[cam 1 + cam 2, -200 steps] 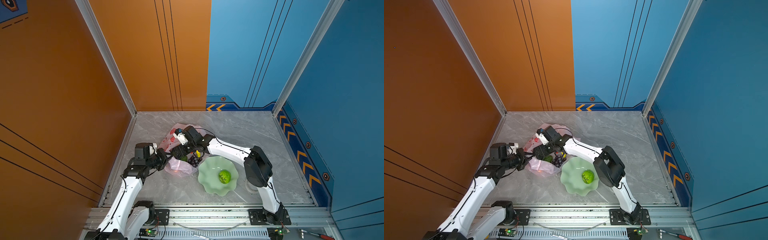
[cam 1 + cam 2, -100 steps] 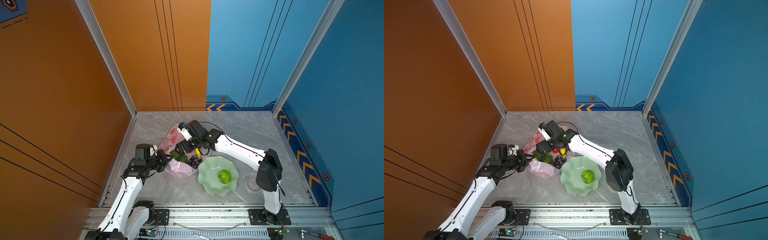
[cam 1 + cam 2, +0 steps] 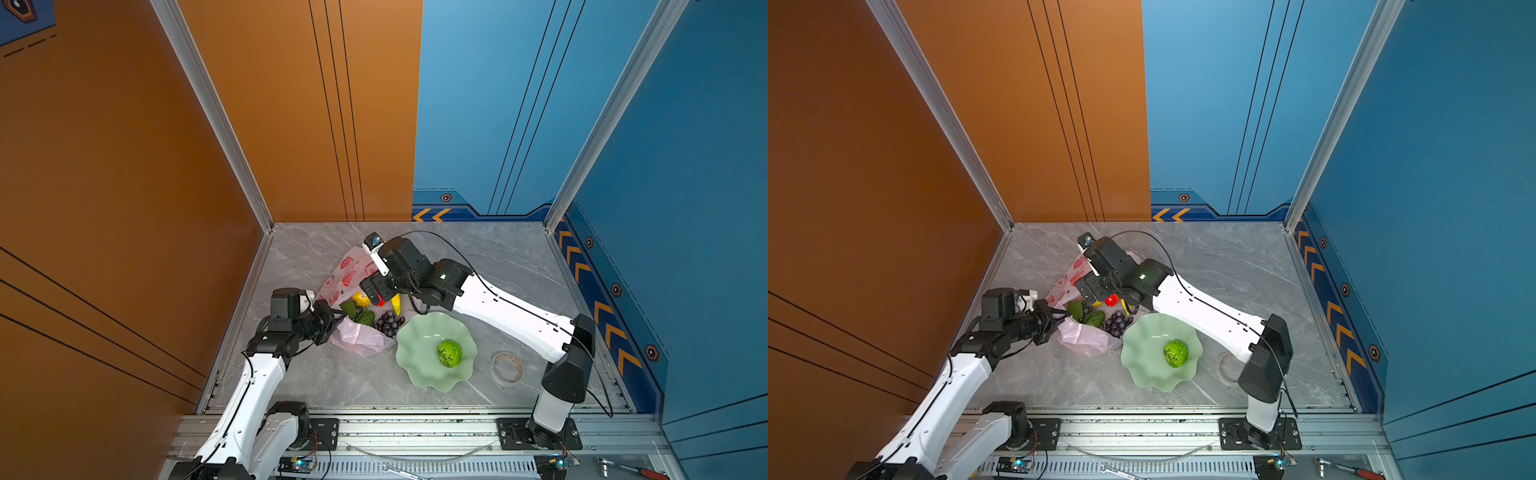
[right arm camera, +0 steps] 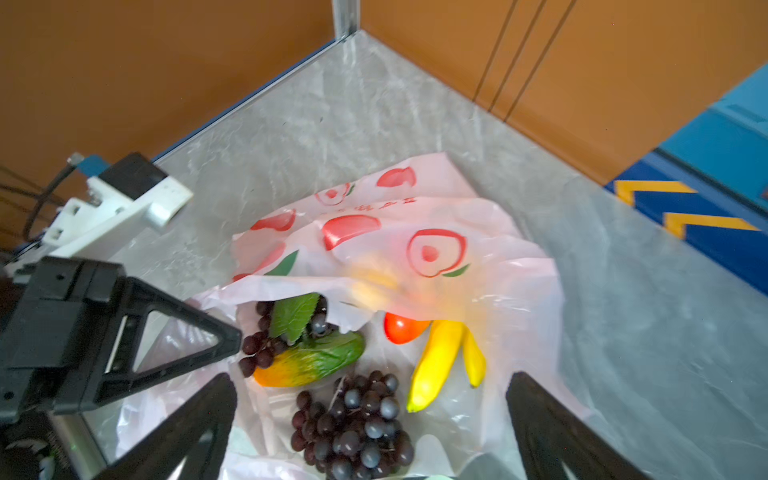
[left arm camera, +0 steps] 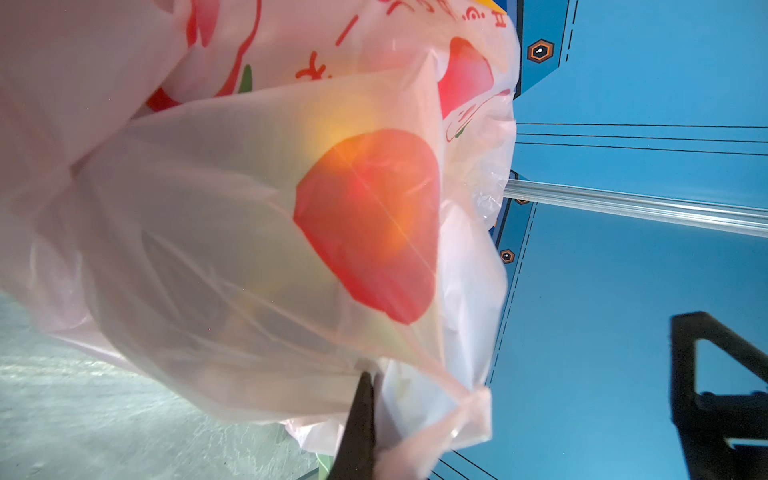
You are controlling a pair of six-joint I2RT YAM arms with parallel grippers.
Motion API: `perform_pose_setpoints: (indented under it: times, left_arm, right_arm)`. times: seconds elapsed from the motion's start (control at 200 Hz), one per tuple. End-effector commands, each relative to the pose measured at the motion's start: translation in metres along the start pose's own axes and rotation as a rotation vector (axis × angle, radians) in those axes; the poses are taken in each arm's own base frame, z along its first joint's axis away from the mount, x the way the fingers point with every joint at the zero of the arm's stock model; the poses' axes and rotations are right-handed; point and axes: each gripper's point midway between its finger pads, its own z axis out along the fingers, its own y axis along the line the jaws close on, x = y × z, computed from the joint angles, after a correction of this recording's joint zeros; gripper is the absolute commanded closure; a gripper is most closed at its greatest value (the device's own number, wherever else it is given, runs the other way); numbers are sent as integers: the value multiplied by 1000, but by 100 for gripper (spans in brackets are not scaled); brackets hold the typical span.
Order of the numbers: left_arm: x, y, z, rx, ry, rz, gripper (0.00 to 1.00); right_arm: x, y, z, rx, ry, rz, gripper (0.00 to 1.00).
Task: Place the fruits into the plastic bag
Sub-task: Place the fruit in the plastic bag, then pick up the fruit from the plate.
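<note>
Green ball (image 3: 449, 353): glossy, on the pale plate (image 3: 415, 376), outside the bag.
Left pincer (image 3: 337, 316): pressed together on the bag's edge.
Plastic bag (image 4: 415, 216): crinkly pale pink, red peach prints, on desk (image 3: 316, 386); grapes (image 4: 357, 424) and banana (image 4: 436, 361) lie in its open mouth.
Right pincer (image 4: 372, 377): spread above the mouth.

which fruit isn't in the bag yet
The small green ball, sitting alone on the pale green plate. The bananas, grapes, green-orange fruit and red fruit all lie inside the plastic bag.
</note>
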Motion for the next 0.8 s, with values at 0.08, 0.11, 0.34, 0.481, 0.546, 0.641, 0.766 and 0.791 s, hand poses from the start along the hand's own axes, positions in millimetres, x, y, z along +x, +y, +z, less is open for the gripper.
perform_pose_setpoints:
  times: [0.08, 0.11, 0.34, 0.481, 0.546, 0.641, 0.766, 0.791]
  left_arm:
    - [-1, 8, 1, -20, -5, -17, 100]
    - [0, 8, 1, -20, -4, -16, 100]
    - [0, 8, 1, -20, -3, -14, 100]
    - [0, 8, 1, -20, 0, -14, 100]
    - [1, 8, 2, -21, 3, -11, 100]
    - [2, 8, 2, -25, 10, -5, 100]
    - [5, 9, 4, -33, 21, -1, 100]
    - [5, 9, 4, -34, 21, -1, 100]
  right_arm:
    - [-13, -58, -44, 170, -109, 116, 0]
    - [-12, -66, -48, 180, -112, 145, 0]
    - [15, -134, -87, 262, -135, 405, 0]
    - [53, -179, -112, 325, -95, 571, 0]
    - [71, -191, -122, 337, -58, 643, 0]
    - [99, -197, -132, 319, 26, 742, 0]
    - [131, -194, -143, 291, 159, 839, 0]
    - [136, -193, -145, 289, 181, 850, 0]
